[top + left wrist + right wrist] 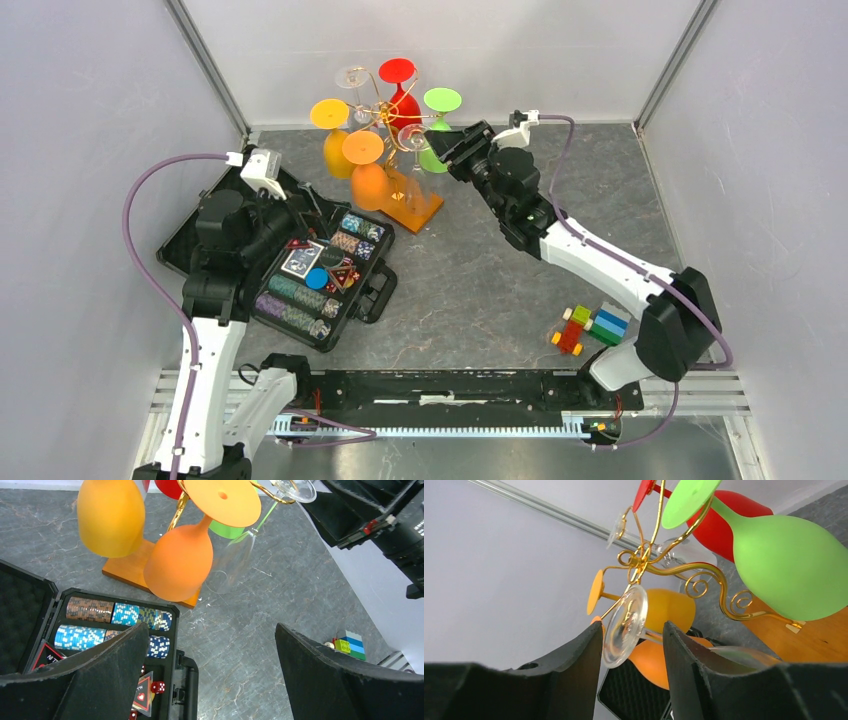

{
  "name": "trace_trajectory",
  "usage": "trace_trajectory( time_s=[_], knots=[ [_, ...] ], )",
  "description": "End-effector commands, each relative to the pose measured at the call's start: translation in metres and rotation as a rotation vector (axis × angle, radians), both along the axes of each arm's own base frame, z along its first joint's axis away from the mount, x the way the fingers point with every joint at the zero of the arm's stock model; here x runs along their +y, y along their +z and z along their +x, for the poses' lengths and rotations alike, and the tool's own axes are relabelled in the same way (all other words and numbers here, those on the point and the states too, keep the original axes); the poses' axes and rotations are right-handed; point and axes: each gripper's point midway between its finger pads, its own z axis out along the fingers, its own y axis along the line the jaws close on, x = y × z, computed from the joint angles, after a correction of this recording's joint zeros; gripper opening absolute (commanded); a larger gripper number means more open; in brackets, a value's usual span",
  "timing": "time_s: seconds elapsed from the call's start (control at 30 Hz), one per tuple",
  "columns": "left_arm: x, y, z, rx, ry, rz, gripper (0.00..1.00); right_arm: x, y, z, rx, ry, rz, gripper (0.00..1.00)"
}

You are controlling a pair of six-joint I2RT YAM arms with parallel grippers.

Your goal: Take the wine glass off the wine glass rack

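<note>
Right gripper point(633, 626) jaws part-closed, foot of clear glass point(624, 632) flanked at lower centre, firm grip not confirmed. Glass hung on rack point(704, 572). Risks: foot slipped if pinched off-centre – rack dragged over, green glass point(789, 570) at upper right knocked. Left gripper point(212, 630) spread wide, nothing held.

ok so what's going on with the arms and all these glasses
The right gripper has its jaws around the foot of a clear wine glass hanging upside down on the gold rack, not yet clamped. The left gripper hovers wide open above the poker chip case, holding nothing.
</note>
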Motion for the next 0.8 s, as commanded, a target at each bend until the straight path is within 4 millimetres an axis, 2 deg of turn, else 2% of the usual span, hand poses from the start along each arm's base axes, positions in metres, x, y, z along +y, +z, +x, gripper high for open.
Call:
trace_trajectory(
  time_s=[0.0,0.1,0.2,0.27,0.4,0.53,0.77],
  knots=[
    [0.001,0.010,0.000,-0.049,0.000,-0.001,1.00,0.008,0.013,0.015,-0.003,-0.026,0.017,0.51],
    [0.000,0.009,-0.001,-0.050,-0.006,-0.004,1.00,0.010,0.011,0.019,0.000,-0.030,0.012,0.44],
    [-0.001,0.009,-0.001,-0.052,-0.008,-0.006,1.00,0.011,0.010,0.021,0.000,-0.035,-0.001,0.41],
    [-0.001,0.009,-0.002,-0.052,-0.009,-0.006,1.00,0.011,0.011,0.023,-0.010,-0.039,-0.021,0.31],
    [-0.001,0.008,-0.001,-0.051,-0.010,-0.005,1.00,0.010,0.009,0.025,0.002,-0.051,-0.062,0.19],
    [-0.001,0.007,-0.002,-0.050,-0.011,-0.005,1.00,0.011,0.012,0.025,0.005,-0.047,-0.073,0.00],
    [0.002,0.006,0.000,-0.048,0.011,-0.006,1.00,0.009,0.025,0.020,-0.017,-0.050,-0.077,0.00]
  ],
)
